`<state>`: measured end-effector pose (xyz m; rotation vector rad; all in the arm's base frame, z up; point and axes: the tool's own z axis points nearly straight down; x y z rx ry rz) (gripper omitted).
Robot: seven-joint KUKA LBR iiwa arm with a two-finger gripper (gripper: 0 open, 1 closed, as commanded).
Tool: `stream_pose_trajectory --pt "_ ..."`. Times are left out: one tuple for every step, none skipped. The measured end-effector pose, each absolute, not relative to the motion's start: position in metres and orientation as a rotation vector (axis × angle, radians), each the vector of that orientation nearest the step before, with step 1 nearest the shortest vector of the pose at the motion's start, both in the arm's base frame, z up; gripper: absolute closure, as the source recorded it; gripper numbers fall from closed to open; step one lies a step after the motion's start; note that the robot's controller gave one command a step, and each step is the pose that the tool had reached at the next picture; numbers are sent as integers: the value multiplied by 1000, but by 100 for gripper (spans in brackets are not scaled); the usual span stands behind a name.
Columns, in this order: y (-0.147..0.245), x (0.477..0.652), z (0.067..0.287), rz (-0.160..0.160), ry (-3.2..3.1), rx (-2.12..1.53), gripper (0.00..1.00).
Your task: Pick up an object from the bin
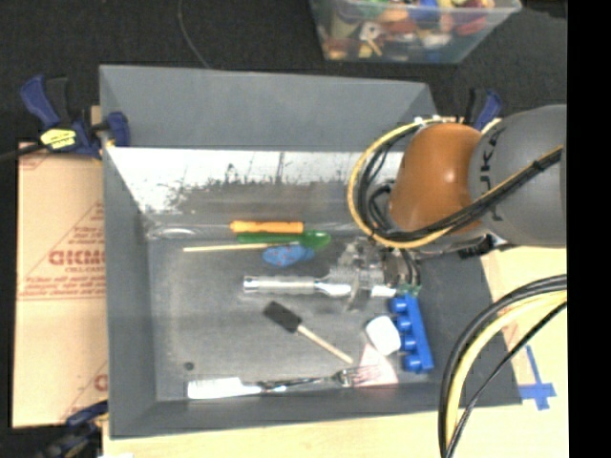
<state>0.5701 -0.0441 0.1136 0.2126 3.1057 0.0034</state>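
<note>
Camera view, nearest edge first: we see a white-handled tool [218, 387] and a metal fork [315, 382] lying along the front wall of the bin [129, 284], then a black foam brush [286, 318], a white cap [383, 335] and a blue block [411, 332], all resting on the floor. Beyond them the gripper [368, 277] sits low at the right end of a silvery utensil [286, 285] in the bin's middle, though we cannot tell whether the pincer is spread or pinching it. We judge nothing lifted yet, so securing and raising are left to do; an orange tool [267, 227] lies farther back.
</note>
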Motion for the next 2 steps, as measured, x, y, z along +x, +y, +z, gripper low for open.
stream_pose_trajectory --pt "-44 569 135 4 3109 213 100" --pt "-45 570 166 4 3106 213 100"
